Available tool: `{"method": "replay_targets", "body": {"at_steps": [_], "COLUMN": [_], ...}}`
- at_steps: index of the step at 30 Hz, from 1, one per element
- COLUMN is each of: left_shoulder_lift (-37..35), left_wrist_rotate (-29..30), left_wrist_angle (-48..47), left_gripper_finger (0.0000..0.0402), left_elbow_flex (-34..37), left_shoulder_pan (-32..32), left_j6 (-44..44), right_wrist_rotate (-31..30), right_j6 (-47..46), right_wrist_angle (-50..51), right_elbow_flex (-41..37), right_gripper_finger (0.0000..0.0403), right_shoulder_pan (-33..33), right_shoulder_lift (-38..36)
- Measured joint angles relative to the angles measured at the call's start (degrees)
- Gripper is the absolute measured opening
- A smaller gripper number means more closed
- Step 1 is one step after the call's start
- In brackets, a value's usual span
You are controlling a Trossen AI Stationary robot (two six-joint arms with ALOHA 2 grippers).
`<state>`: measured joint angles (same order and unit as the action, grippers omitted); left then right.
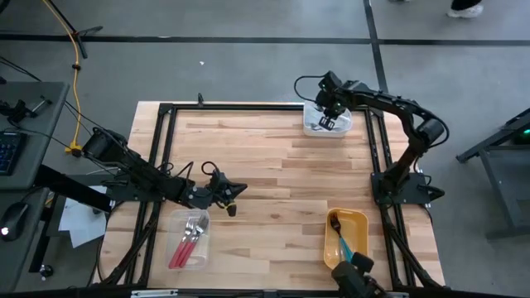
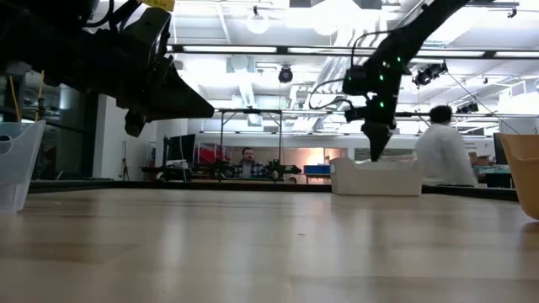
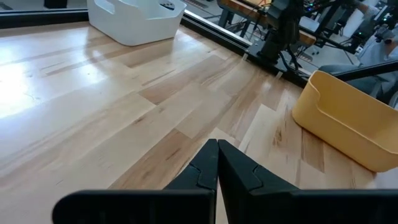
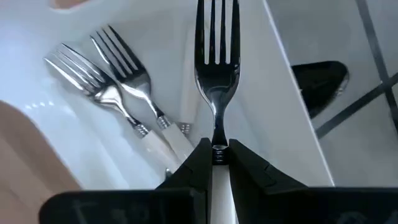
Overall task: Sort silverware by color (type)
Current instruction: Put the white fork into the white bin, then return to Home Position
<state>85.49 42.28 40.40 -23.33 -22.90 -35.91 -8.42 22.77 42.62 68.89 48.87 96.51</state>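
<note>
My right gripper (image 4: 217, 151) (image 1: 326, 123) is at the table's far edge, over the white bin (image 1: 327, 127) (image 2: 376, 178), shut on a white-handled fork (image 4: 217, 56). Two more white-handled forks (image 4: 118, 87) lie on the bin's floor. My left gripper (image 3: 217, 163) (image 1: 234, 191) hangs shut and empty over bare wood left of the table's middle. Red-handled utensils (image 1: 185, 244) lie in the clear tray (image 1: 201, 248). Teal-handled ones (image 1: 344, 245) lie in the yellow bin (image 1: 361, 222) (image 3: 348, 118). My right gripper pinches the fork between its two fingers at the neck (image 4: 217, 144), where the metal head meets the white handle. The fingers point down into the white bin and run along the fork. Its tines (image 4: 217, 25) point away from the fingers, into the bin.
A black frame (image 1: 166, 141) runs around the tabletop. The clear tray sits near the near-left corner and the yellow bin near the near-right corner. Bare wood (image 1: 281, 174) lies between the containers. People sit in the room behind (image 2: 442, 147).
</note>
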Motion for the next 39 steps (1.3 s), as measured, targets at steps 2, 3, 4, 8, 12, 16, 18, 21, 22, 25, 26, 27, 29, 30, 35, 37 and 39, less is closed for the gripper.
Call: {"method": "replay_targets", "body": {"at_steps": [2,3,4,8,12,16,18,21,22,25,26,27,29,30,35,37,39], "left_shoulder_lift": [0.0,0.0,0.0,0.0,0.0,-0.5,-1.7,-4.8,-6.2,-10.0,-11.3,-12.3,-14.2,-15.1,-17.1,-17.2,-17.1], "left_wrist_rotate": [-0.1,-0.1,-0.1,-0.1,-0.1,-1.0,-2.8,-5.9,-7.6,-15.0,-17.6,-20.0,-24.2,-26.2,-34.5,-37.4,-39.9], "left_wrist_angle": [0.0,0.0,0.1,0.2,0.2,0.1,0.1,0.2,0.0,0.0,-0.3,-0.2,-0.4,-0.5,-0.7,-0.6,-0.8], "left_gripper_finger": [0.0,0.0,0.0,0.0,0.0,0.0,0.0,0.0,0.0,0.0,0.0,0.0,0.0,0.0,0.0,0.0,0.0], "left_elbow_flex": [0.0,0.0,0.0,0.0,0.0,0.0,0.0,0.0,0.0,0.0,0.0,0.0,0.0,0.0,0.0,0.0,0.0], "left_shoulder_pan": [0.0,0.0,0.0,0.1,0.1,0.7,1.5,3.7,4.8,8.0,9.0,10.0,11.9,12.9,18.2,20.5,22.6], "left_j6": [0.0,0.0,0.0,0.0,1.6,5.1,8.6,14.7,16.7,21.7,23.4,25.1,28.1,29.4,34.4,35.7,36.5], "right_wrist_rotate": [1.6,2.7,3.5,5.1,5.6,5.6,5.5,5.5,5.5,5.5,5.5,5.5,5.8,6.5,10.9,11.1,11.1], "right_j6": [0.8,1.2,1.4,1.7,1.3,0.7,-0.5,-1.2,-1.3,-1.4,-1.8,-2.1,-3.2,-3.5,-4.3,-4.4,-5.3], "right_wrist_angle": [-1.5,-2.3,-3.1,-6.2,-6.2,-6.4,-6.8,-7.3,-7.3,-7.2,-6.9,-6.8,-6.9,-7.0,-14.7,-21.7,-29.9], "right_elbow_flex": [-1.3,-2.0,-2.6,-4.6,-5.0,-5.0,-5.0,-5.0,-5.0,-5.0,-5.0,-5.0,-5.0,-5.0,-7.1,-10.4,-14.7], "right_gripper_finger": [0.0027,0.0027,0.0027,0.0028,0.0041,0.0075,0.0092,0.0113,0.0118,0.0121,0.0118,0.0114,0.0097,0.0086,0.0019,0.0005,0.0008], "right_shoulder_pan": [0.8,0.9,1.0,1.0,1.0,1.0,1.0,1.0,1.0,0.8,0.8,0.6,-0.1,-0.7,-5.6,-8.2,-11.0], "right_shoulder_lift": [0.4,0.6,0.7,0.7,0.7,0.7,0.7,0.5,0.2,-1.3,-2.0,-2.8,-4.6,-5.6,-10.2,-12.3,-14.3]}}
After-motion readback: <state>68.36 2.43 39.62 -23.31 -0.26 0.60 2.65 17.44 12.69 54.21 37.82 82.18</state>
